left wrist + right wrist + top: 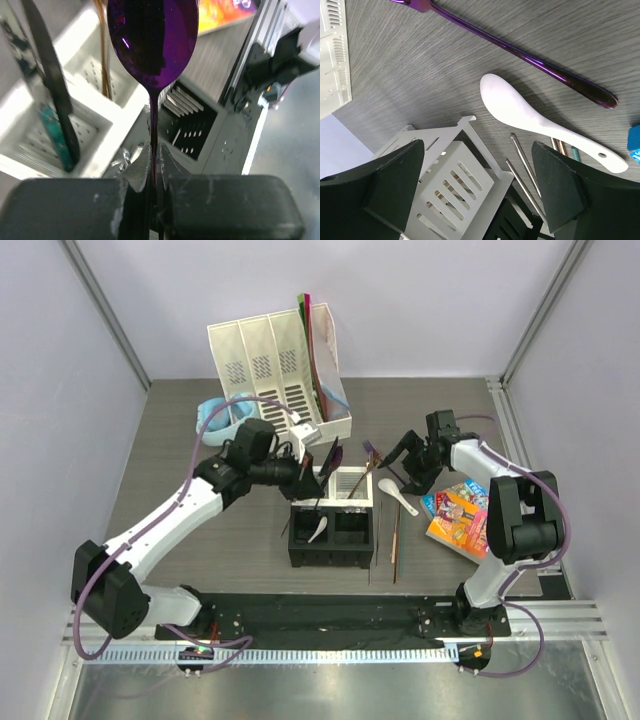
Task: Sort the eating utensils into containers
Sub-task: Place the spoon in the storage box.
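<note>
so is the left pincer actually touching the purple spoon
Touching. The left wrist view shows the left pincer shut on the purple spoon, with a finger pressed against each side of its thin handle.

Top view. Caddy point(330, 558) at frame centre. File organiser point(275, 360) behind it, upper centre, with headphones point(215, 418) at the organiser's left.

One soup spoon point(317, 530) in the caddy's lower-left cell.

Right of caddy:
- chopsticks point(394, 540) just beside it
- second soup spoon point(400, 500)
- fork point(376, 455) above that
- book point(458, 515) far right

Left gripper point(305, 472) holds long spoon point(331, 457) over the caddy's upper edge.
</note>
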Tool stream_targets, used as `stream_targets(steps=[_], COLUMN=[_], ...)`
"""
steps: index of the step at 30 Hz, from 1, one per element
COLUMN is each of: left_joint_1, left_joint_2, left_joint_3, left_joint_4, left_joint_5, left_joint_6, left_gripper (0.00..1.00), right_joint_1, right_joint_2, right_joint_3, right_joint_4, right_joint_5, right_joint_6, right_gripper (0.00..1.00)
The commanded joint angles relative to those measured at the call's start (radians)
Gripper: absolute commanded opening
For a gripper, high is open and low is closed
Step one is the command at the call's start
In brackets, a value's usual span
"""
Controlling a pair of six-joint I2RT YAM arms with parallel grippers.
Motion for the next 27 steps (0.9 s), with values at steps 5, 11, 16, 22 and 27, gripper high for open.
stream_targets(steps=[5,11,16,22,27], left_joint_1=[-0.048,-0.055,-0.071,-0.077,-0.082], left_joint_2=[-0.1,-0.116,-0.14,-0.153,-0.145], left_joint_3=[-0.2,-0.231,-0.251,-0.3,-0.32], left_joint_4=[0.228,0.243,0.23,0.231,0.236], left_joint_5=[-0.119,-0.187,-0.245,-0.314,-0.314], left_joint_6=[0.004,0.027,0.055,0.1,0.097], left_gripper=[0.0,0.0,0.0,0.0,0.0], right_joint_1=[-0.002,0.0,0.0,0.001,0.001], right_joint_2=[-0.039,-0.036,-0.033,-0.04,-0.048], right_joint_3=[0.021,0.029,0.036,0.024,0.024], right_joint_4=[-0.07,-0.077,-0.082,-0.08,-0.079], right_joint_5=[0.007,0.01,0.015,0.018,0.018], right_joint_6=[-0.051,-0.052,-0.057,-0.055,-0.057], right_gripper=[0.94,0.94,0.94,0.94,0.94])
